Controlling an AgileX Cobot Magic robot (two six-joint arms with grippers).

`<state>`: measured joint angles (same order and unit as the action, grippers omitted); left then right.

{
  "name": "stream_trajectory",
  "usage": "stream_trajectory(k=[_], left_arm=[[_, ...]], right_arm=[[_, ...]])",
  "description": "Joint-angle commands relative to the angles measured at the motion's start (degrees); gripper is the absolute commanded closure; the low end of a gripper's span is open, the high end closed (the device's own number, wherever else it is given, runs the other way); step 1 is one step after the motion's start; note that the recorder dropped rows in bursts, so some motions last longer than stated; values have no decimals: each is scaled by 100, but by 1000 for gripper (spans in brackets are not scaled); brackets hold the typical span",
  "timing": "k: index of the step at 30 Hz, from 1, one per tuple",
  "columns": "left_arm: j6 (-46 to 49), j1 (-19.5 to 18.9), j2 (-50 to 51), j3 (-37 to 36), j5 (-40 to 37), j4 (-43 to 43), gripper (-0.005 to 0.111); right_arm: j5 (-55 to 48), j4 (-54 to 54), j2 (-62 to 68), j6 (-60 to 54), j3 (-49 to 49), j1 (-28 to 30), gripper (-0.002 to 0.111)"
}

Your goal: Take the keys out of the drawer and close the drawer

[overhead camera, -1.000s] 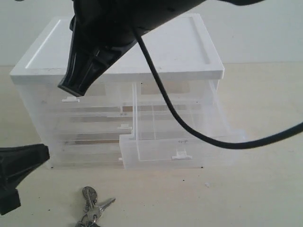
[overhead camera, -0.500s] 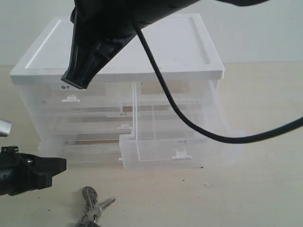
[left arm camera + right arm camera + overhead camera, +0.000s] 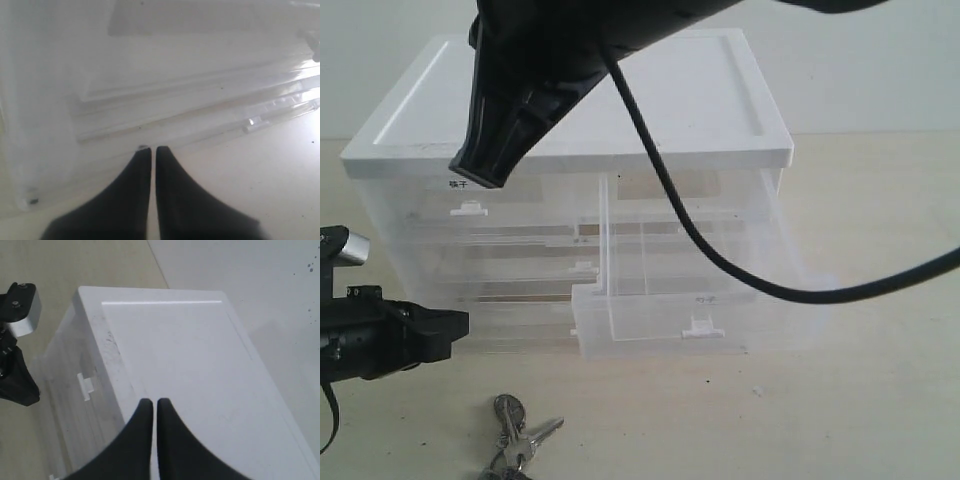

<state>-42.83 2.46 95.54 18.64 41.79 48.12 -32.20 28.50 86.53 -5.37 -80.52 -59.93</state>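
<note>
The keys (image 3: 516, 432) lie on the table in front of the cabinet, left of the drawer; the frame's lower edge cuts off the ring's far end and no blue tag shows. The drawer (image 3: 660, 300) stands pulled out on the right half of the cabinet, its white tab handle (image 3: 702, 328) facing front, and looks empty. My left gripper (image 3: 458, 326) is shut, low over the table, its tips at the cabinet's lower left front (image 3: 153, 149). My right gripper (image 3: 475, 176) is shut with nothing in it, hanging over the cabinet's white top (image 3: 154, 402).
The translucent drawer cabinet (image 3: 470, 250) with a white lid (image 3: 720, 100) fills the middle of the table. A black cable (image 3: 720, 265) loops in front of the open drawer. The left arm (image 3: 15, 375) shows beside the cabinet. Bare tabletop (image 3: 840, 410) lies right of the keys.
My left gripper has swung round and moved right, towards the cabinet's lower left front. The right gripper rose slightly a second ago and has held still since. Keys and drawer have not moved.
</note>
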Motion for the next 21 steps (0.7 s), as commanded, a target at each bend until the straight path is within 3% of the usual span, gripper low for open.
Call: stream_trajectory(k=[1, 11, 15, 17, 21], left_arm=[[299, 28, 25, 135, 205, -499, 102], [100, 28, 25, 135, 601, -227, 102], [32, 28, 15, -82, 420, -121, 102], [41, 169, 15, -144, 88, -111, 102], [350, 843, 15, 82, -936, -499, 102]], right_arm=[[47, 38, -73, 46, -19, -3, 108], [69, 62, -73, 48, -19, -3, 108], [-141, 641, -13, 413, -19, 206, 108], [-72, 639, 106, 883, -19, 640, 108], [88, 315, 283, 1084, -19, 1428, 108]])
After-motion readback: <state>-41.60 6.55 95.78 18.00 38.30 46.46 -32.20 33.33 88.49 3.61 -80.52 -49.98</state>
